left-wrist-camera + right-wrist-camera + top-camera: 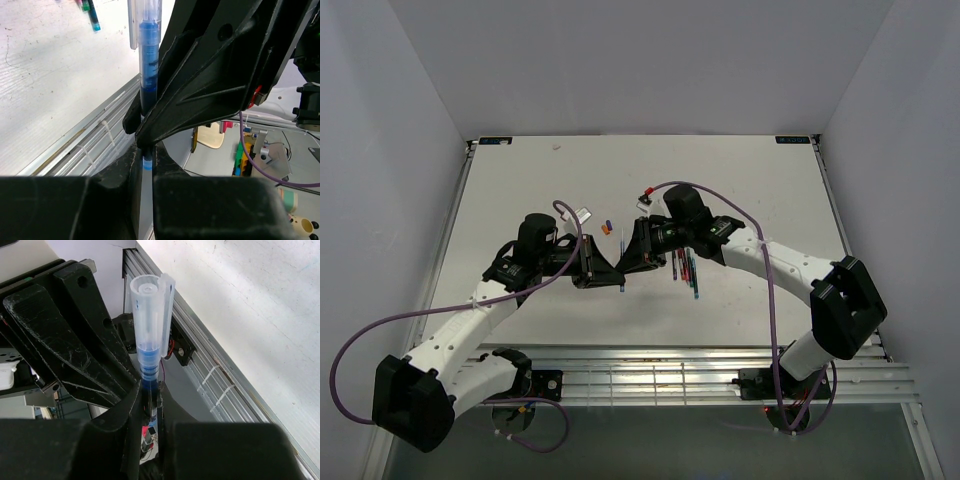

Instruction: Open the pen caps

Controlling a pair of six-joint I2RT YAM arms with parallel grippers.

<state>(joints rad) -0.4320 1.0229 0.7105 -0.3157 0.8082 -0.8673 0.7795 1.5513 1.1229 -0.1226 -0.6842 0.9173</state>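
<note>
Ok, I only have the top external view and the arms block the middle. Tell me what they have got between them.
Observer: A blue pen. The left pincer and the right pincer are both shut on its barrel, side by side.
Operator: Report the cap.
Observer: The clear cap, with its clip, is on the pen. It sticks out beyond where the two pincers grip.

blue cap, orange cap: tiny, loose, lying just beside each other | red plug: on right arm's cable, apart to their right | clear clipped cap: seated on blue pen
</note>
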